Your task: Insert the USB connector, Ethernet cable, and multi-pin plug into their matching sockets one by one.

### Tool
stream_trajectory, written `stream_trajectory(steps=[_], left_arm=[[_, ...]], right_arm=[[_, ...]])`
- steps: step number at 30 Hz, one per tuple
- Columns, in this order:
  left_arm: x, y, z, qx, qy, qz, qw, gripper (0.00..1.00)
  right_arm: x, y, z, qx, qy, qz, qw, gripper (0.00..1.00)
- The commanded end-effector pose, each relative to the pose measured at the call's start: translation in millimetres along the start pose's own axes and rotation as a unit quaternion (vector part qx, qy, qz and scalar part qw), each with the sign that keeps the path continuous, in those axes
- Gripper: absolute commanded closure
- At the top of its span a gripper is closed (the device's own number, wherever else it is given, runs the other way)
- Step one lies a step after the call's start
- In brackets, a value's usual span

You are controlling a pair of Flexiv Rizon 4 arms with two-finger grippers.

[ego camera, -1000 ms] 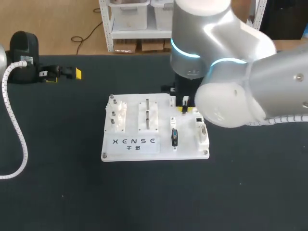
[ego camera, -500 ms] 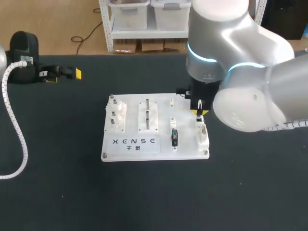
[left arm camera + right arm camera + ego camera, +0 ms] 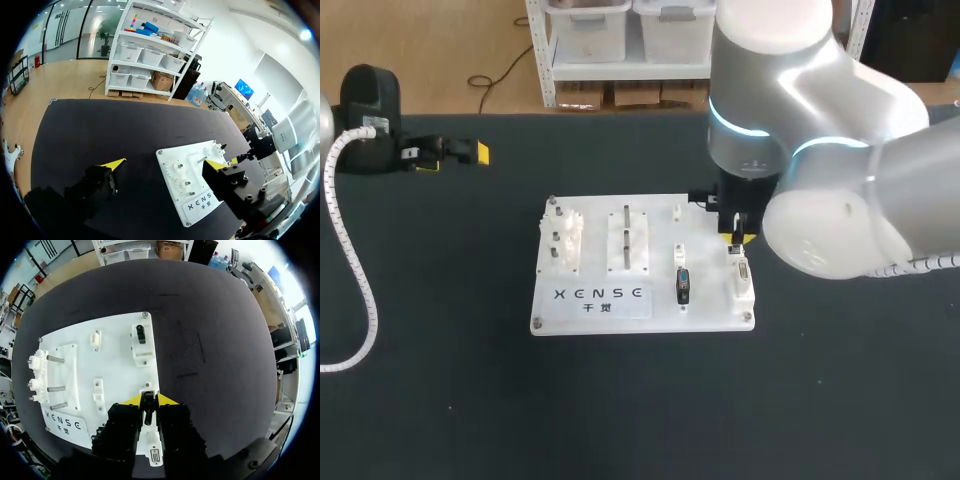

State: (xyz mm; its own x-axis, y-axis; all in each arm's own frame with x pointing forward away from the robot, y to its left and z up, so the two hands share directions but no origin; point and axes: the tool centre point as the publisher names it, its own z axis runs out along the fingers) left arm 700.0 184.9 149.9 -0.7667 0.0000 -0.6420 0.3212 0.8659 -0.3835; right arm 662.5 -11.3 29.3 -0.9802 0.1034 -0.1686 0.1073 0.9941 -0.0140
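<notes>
Plug was clamped in my right gripper, over a socket block on the board; I judged any tilt would jam it.

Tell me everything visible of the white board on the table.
The white board is a rectangular plate, plastic-looking, lying on the black table, with corner screws and dark lettering near its front edge. It carries raised white blocks: one with knobs, one with thin rods, and socket blocks, one holding a dark plug. The right gripper holds a dark connector over its right side.
</notes>
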Motion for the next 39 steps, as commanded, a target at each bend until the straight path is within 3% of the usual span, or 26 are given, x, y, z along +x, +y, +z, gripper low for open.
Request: stream_trajectory(steps=[1,36,37,39], left_arm=[[0.0,0.0,0,0.000,0.000,0.000,1.000,0.00],[0.0,0.0,0,0.000,0.000,0.000,1.000,0.00],[0.0,0.0,0,0.000,0.000,0.000,1.000,0.00],[0.0,0.0,0,0.000,0.000,0.000,1.000,0.00]], right_arm=[[0,1,6,-0.001,0.000,0.001,1.000,1.00],[-3,-1,24,0.018,0.013,0.012,1.000,1.00],[-3,-1,23,0.018,0.011,0.011,1.000,1.00],[-4,-1,21,0.016,0.007,0.010,1.000,0.87]])
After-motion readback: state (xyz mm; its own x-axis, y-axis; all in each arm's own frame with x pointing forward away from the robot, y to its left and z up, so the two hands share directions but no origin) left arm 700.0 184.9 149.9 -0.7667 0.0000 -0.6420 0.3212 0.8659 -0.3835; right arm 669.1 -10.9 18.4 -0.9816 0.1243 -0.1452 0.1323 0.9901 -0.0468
